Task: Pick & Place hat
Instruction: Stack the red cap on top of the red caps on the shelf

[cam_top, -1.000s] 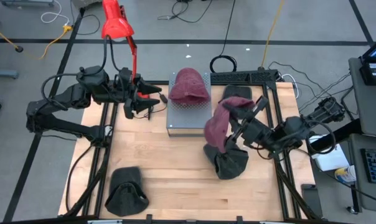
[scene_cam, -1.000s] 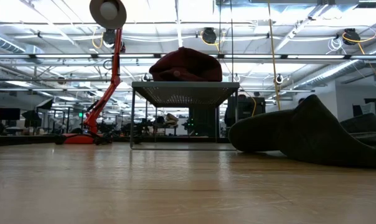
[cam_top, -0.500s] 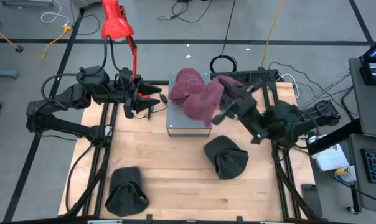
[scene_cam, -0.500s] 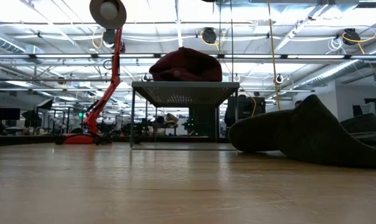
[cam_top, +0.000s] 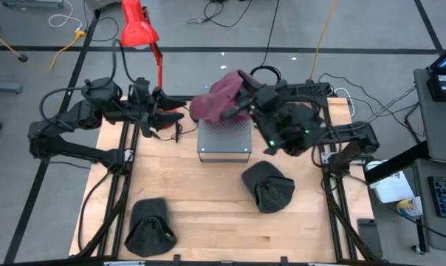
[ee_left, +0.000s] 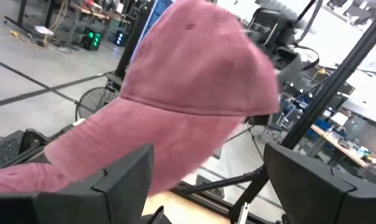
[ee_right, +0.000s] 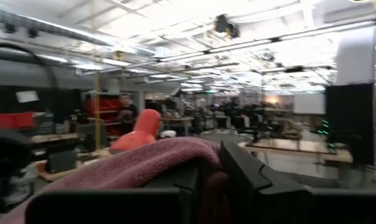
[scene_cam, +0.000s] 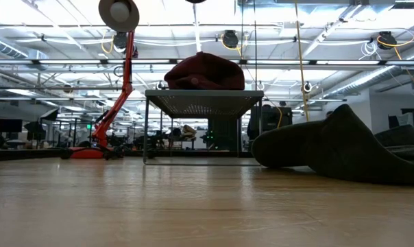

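Two dark hats (cam_top: pixel 267 187) are lying on the near table. Farther back, the right gripper (cam_top: pixel 241 103), having swung leftward, is clamping a maroon hat (cam_top: pixel 215 101) directly above the grey stand (cam_top: pixel 224 140), now covering the hat there. The left gripper (cam_top: pixel 164 116), fingers spread, is waiting just left.

No legible text, labels, brand marks, numbers or signs appear in any view: none on the hats, the arms, the stand or the room fixtures
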You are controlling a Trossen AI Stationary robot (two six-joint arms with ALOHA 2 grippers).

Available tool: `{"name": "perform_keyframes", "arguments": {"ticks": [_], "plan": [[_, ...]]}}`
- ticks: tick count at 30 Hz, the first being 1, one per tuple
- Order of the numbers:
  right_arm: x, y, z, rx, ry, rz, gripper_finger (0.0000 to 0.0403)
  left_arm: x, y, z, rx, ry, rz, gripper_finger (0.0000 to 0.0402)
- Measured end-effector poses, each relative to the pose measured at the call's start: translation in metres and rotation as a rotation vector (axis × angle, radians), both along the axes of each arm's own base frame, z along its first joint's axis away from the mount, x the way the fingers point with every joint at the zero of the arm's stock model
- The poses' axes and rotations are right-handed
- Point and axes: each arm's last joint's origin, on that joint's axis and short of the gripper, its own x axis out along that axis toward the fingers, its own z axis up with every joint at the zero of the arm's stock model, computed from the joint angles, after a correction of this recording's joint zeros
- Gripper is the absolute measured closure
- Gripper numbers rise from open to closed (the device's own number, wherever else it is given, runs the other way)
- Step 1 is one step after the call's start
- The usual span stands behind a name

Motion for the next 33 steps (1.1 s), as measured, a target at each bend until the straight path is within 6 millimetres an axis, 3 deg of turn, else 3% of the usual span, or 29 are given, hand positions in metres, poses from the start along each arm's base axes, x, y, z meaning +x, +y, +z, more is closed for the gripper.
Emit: {"name": "perform_keyframes", "arguments": {"ticks": [9, 21, 33], "plan": [[0.035, -0.037, -0.007, 0.017, 0.112, -0.193, 0.0365, -0.019, -0.003, 0.008, 0.016, -0.053, 0.002, 0.0091], [0.042, -0.100, -0.007, -0.038, 0.295, -0.317, 0.0365, -0.036, -0.006, 0.014, 0.031, -0.095, 0.001, 0.0091], [0.046, -0.130, -0.020, -0.374, 0.969, -0.399, 0.0365, -0.038, -0.007, 0.015, 0.033, -0.099, -0.028, 0.0091]]}}
